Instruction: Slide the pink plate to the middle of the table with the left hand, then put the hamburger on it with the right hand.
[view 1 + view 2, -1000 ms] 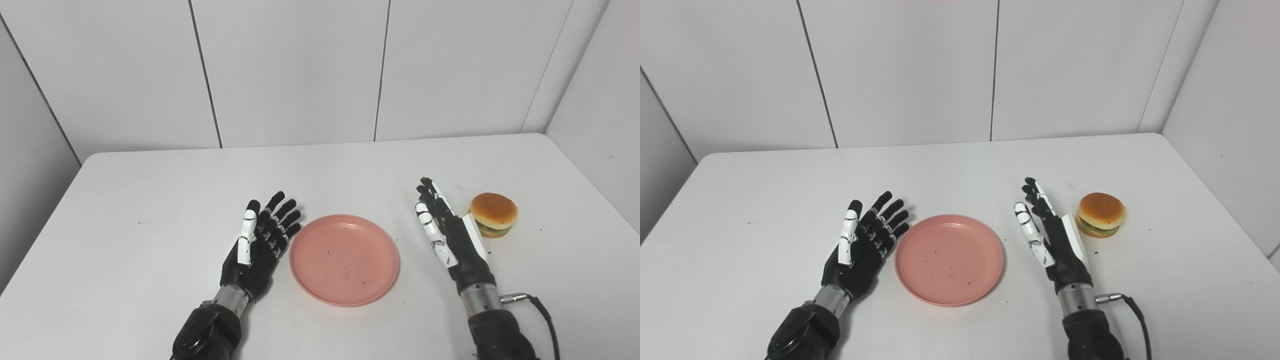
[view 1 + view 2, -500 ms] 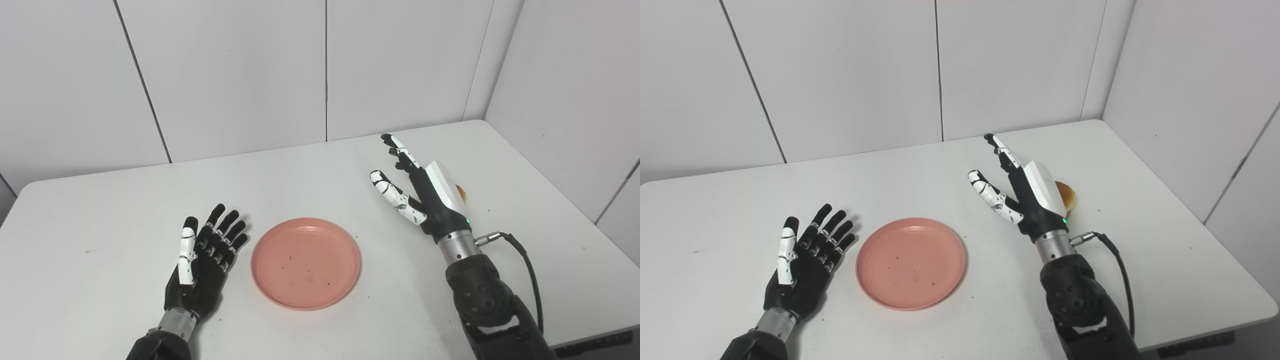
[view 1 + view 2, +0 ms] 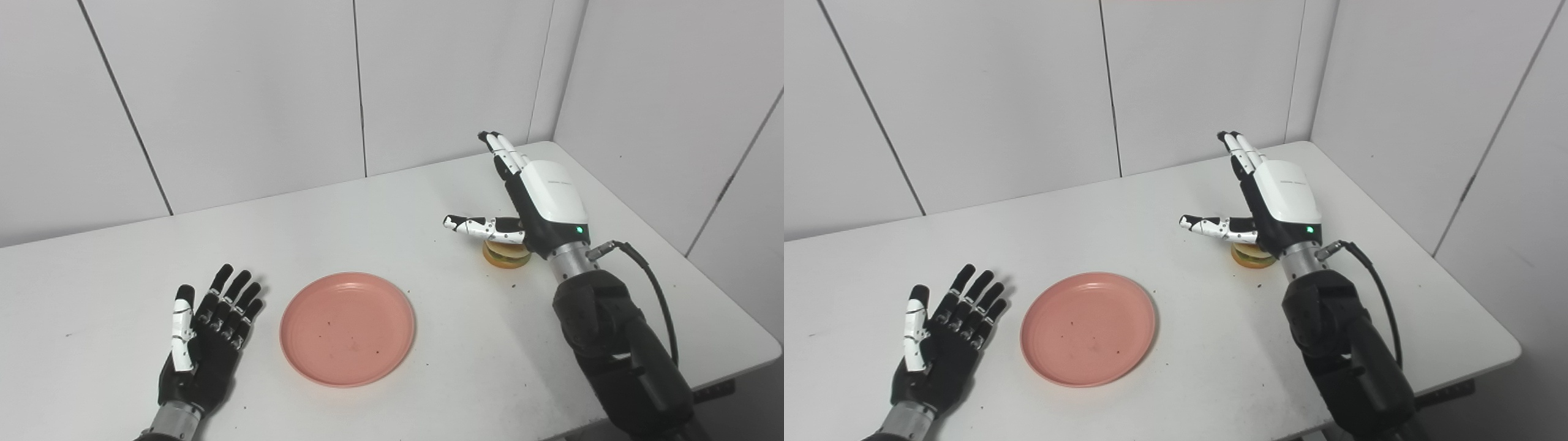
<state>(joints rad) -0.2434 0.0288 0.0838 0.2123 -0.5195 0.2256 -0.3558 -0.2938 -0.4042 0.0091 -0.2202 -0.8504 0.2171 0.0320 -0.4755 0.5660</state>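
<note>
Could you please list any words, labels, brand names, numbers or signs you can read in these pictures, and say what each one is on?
One faint grey line of print on the white back cover of the right hand: too small and blurred to read.
Round pink plastic plate, toy hamburger, black left hand, white table and white wall panels: no text visible.

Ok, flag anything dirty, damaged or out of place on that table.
Dark specks dot the pink plate and the table near it, like crumbs or dirt. Otherwise nothing stands out: the plate lies flat, and the hamburger sits upright, partly hidden under the right robot hand.
</note>
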